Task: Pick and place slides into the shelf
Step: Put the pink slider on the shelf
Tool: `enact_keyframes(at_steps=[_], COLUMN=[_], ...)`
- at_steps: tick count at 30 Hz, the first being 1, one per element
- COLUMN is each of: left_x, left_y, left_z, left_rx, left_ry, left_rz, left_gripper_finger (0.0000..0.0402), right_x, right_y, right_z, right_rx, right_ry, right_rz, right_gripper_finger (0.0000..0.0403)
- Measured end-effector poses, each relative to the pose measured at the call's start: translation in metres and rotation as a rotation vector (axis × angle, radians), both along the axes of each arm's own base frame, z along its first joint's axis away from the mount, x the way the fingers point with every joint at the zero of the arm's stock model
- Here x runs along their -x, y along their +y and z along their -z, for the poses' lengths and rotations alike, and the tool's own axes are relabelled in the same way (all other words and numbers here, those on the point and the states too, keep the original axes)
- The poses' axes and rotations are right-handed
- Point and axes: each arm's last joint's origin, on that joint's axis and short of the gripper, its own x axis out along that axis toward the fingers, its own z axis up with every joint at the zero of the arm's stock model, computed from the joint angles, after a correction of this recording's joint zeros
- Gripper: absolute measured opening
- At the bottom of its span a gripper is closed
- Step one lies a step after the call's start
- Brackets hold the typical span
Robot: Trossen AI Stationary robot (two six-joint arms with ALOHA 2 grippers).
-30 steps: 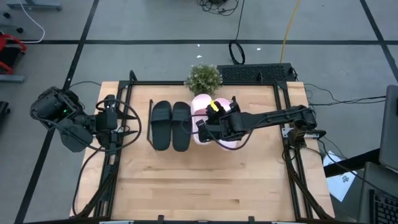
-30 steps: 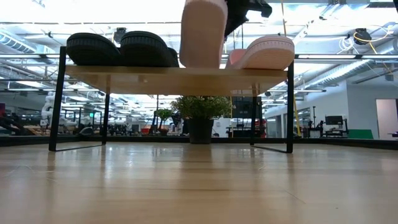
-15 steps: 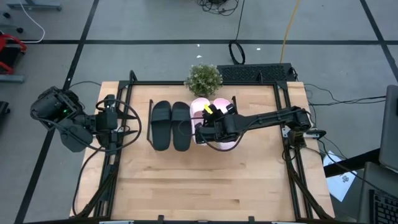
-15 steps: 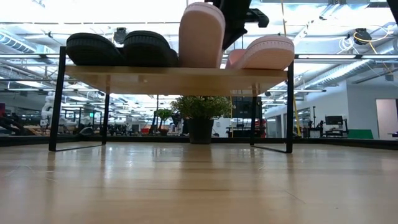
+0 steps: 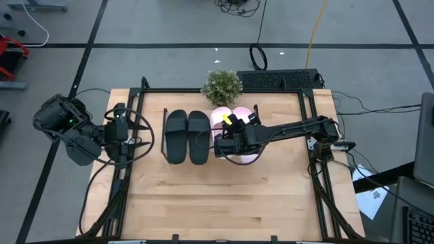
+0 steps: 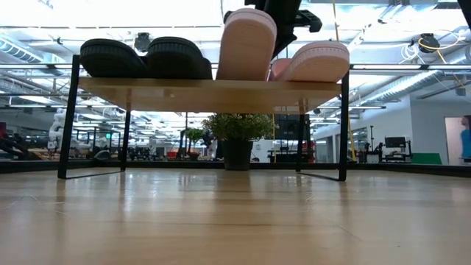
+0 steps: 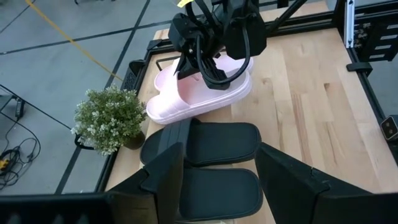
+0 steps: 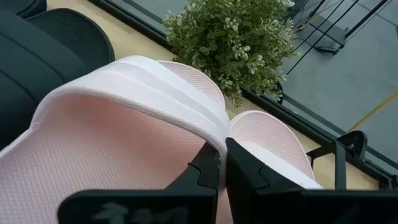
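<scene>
The shelf (image 6: 184,94) stands at the table's far middle. The black pair (image 5: 188,136) lies flat on its left half. One pink slide (image 6: 318,61) rests on the board's right end. The other pink slide (image 6: 246,44) stands steeply tilted between them, its sole facing the near edge, under my right gripper (image 5: 224,144), which is shut on it. My left gripper (image 5: 135,133) waits open at the table's left edge, its fingers pointing toward the shelf. My right gripper pinches the strap of the pink slide at its edge (image 8: 214,144) between the two shut fingers (image 8: 205,171). It comes slanting down from the table's right. The slide hangs tilted below the fingers, and its lower end (image 6: 243,77) seems to meet the shelf board beside the black pair.
A small potted plant (image 5: 222,85) stands just behind the shelf at the far edge. Black frame rails (image 5: 316,169) run along the table's left and right sides. Bare wooden tabletop (image 5: 217,203) fills the near half.
My right gripper has moved a little toward the table's left and downward, staying shut. The held pink slide has come lower and tipped from nearly upright to leaning toward the other pink slide. The black pair and the resting pink slide have kept still.
</scene>
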Motion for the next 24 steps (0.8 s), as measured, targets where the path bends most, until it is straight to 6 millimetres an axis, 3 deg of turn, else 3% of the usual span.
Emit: enact_keyframes(at_steps=[24], left_x=[0.000], left_y=[0.000], left_z=[0.000], left_rx=[0.000], left_ry=[0.000], left_rz=[0.000], left_gripper_finger=[0.0198], right_x=[-0.001], right_y=[0.000], right_z=[0.012], right_rx=[-0.089], right_ry=[0.000], right_rz=[0.012], right_gripper_finger=[0.0009])
